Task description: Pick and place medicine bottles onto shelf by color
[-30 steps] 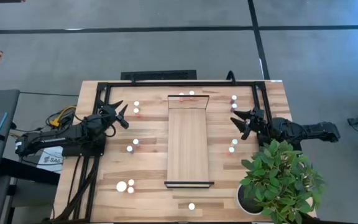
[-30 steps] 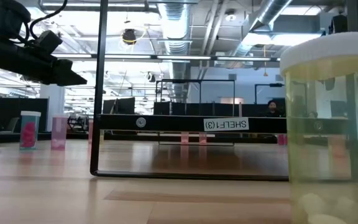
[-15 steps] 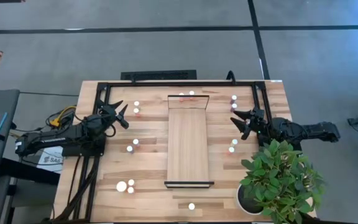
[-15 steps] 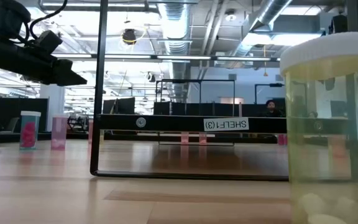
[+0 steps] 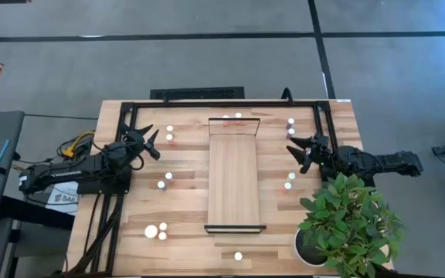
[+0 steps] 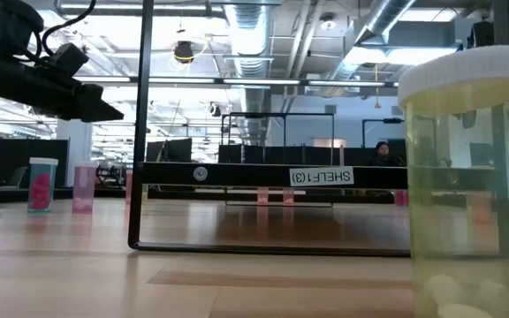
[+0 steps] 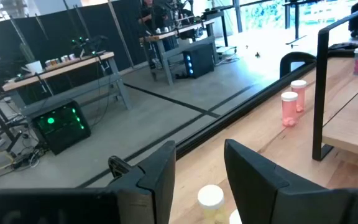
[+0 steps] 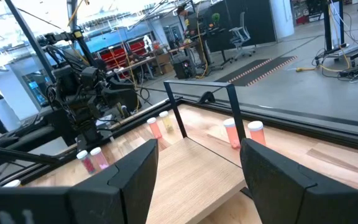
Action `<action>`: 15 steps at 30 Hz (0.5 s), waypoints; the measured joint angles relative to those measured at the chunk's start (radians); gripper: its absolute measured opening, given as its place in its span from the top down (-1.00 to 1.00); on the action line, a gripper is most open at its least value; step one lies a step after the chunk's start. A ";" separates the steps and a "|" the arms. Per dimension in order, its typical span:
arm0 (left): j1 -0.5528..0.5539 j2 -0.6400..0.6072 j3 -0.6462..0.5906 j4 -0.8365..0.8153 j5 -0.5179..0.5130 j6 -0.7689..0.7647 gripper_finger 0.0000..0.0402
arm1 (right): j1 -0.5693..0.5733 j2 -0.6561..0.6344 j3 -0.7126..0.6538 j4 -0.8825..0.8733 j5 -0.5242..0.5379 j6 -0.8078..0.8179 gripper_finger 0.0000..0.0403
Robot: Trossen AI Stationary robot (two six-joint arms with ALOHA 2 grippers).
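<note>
Slatted tabletop point(image 5: 184, 208): shelf point(image 5: 234, 181) between left pincer point(image 5: 150, 144), narrow, empty, and right pincer point(image 5: 297, 148), wide, empty.

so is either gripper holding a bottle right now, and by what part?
Nothing held. Left gripper and right gripper are both open and empty above the table.

No change is visible between the earlier pictures and now: both arms, the bottles point(image 5: 168, 133) and the shelf point(image 5: 233, 182) occupy the same positions in the high and low views.
</note>
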 joint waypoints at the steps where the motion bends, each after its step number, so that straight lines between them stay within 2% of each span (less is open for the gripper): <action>1: 0.000 0.000 0.000 0.000 0.000 0.000 0.36 | 0.000 0.000 0.000 0.000 0.000 0.000 -0.24; 15: 0.000 0.000 0.000 0.000 0.005 -0.033 0.36 | 0.000 0.000 0.000 0.000 0.000 0.000 -0.24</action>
